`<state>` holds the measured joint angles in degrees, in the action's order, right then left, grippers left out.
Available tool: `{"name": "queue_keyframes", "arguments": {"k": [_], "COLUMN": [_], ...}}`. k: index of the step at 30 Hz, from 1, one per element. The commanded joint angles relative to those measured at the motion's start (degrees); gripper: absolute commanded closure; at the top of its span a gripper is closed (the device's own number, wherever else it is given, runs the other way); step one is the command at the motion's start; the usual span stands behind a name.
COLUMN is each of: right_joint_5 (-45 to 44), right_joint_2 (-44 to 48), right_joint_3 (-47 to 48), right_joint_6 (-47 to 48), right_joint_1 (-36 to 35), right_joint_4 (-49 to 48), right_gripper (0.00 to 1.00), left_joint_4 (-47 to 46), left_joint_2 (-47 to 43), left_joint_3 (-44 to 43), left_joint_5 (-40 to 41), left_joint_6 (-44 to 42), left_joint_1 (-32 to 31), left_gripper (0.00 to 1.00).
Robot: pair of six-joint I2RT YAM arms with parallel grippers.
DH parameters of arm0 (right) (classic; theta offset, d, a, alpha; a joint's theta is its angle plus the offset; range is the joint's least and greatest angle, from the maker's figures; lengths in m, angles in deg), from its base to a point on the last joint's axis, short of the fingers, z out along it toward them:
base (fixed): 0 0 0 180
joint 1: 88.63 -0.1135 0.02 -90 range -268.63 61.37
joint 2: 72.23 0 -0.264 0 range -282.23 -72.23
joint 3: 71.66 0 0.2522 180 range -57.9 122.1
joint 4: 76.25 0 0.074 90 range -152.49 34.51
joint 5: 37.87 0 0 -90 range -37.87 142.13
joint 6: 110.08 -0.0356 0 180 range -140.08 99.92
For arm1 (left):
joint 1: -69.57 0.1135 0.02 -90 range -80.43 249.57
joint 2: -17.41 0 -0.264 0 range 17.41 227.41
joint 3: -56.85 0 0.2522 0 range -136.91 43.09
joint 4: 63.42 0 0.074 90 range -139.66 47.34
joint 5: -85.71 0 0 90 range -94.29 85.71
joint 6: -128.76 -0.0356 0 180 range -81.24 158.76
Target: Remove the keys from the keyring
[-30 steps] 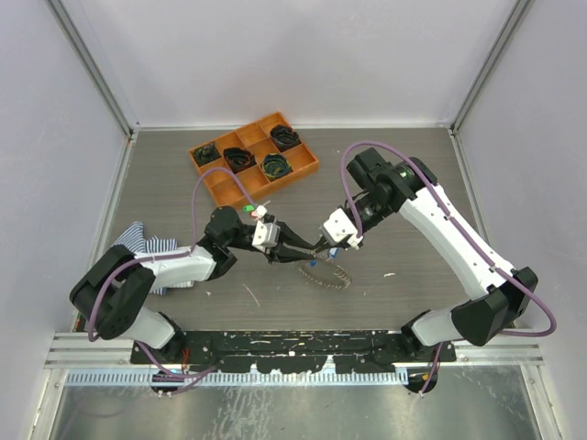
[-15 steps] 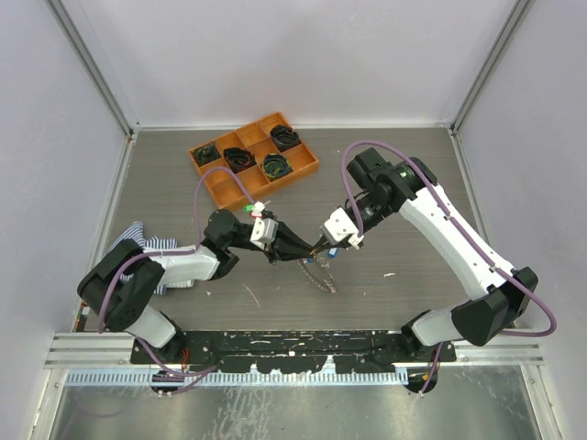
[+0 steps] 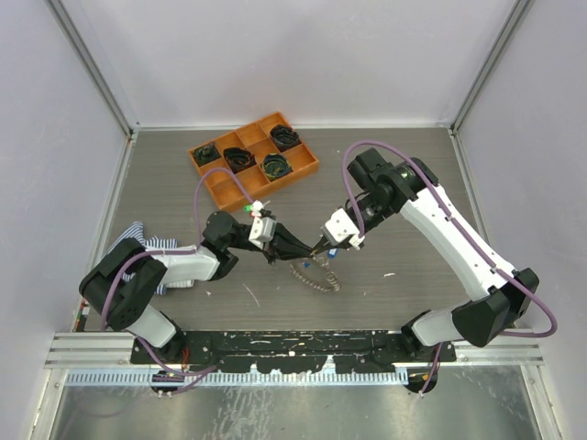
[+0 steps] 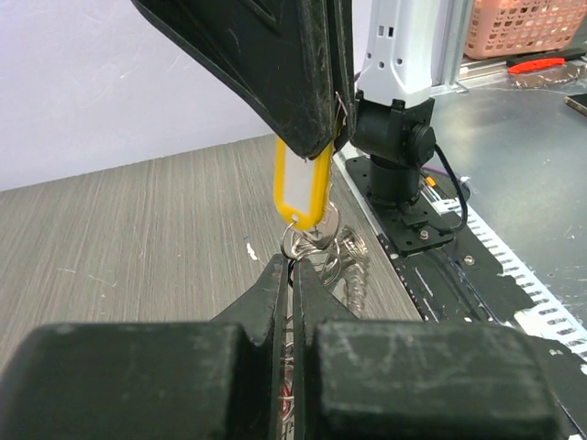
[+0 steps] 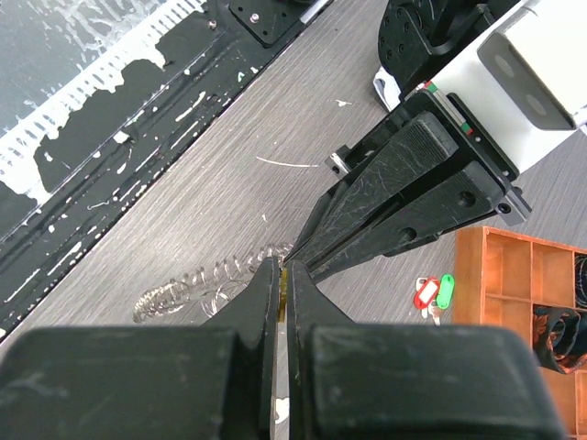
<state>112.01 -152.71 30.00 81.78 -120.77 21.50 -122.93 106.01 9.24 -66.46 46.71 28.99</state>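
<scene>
Right gripper (image 5: 282,275) is clamping a glossy yellow plastic tag (image 4: 303,188) with a white insert; silver keys (image 4: 316,246) are dangling at its 6 o'clock; left gripper (image 4: 292,275) is sitting pinched shut just under them, can't tell on what; spiky coiled-wire keyring (image 3: 318,275) is hanging above the grey woodgrain table (image 3: 431,161), 5 o'clock from the orange plastic tray (image 3: 254,158).

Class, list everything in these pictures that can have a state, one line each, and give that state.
Keyring: hanging from the fingers, clear of the table.
Right fingers: shut on the yellow key tag.
Left fingers: shut on the keyring's wire under that tag.
Orange tray: black coiled bundles in four compartments.
Red and green keys: off the ring, lying beside the tray.
</scene>
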Motion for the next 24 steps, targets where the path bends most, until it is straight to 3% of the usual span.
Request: {"name": "queue_keyframes", "arguments": {"k": [1, 11, 24], "right_joint_5": [2.7, 2.9, 3.0], "right_joint_2": [3.2, 5.8, 8.9], "right_joint_3": [1.4, -1.2, -6.8], "right_joint_6": [0.5, 0.4, 0.8], "right_joint_1": [-0.1, -0.1, -0.1], "right_joint_4": [-0.6, -0.6, -1.0], "right_gripper": [0.99, 0.99, 0.99], "left_joint_4": [-1.6, 5.4, 6.2], "left_joint_2": [-1.4, -3.8, -4.9], "left_joint_3": [0.5, 0.1, -1.0], "left_joint_5": [0.1, 0.6, 6.3], "left_joint_6": [-1.2, -3.9, 3.4], "left_joint_1": [0.8, 1.9, 2.4], "left_gripper": [1.0, 1.0, 1.0]}}
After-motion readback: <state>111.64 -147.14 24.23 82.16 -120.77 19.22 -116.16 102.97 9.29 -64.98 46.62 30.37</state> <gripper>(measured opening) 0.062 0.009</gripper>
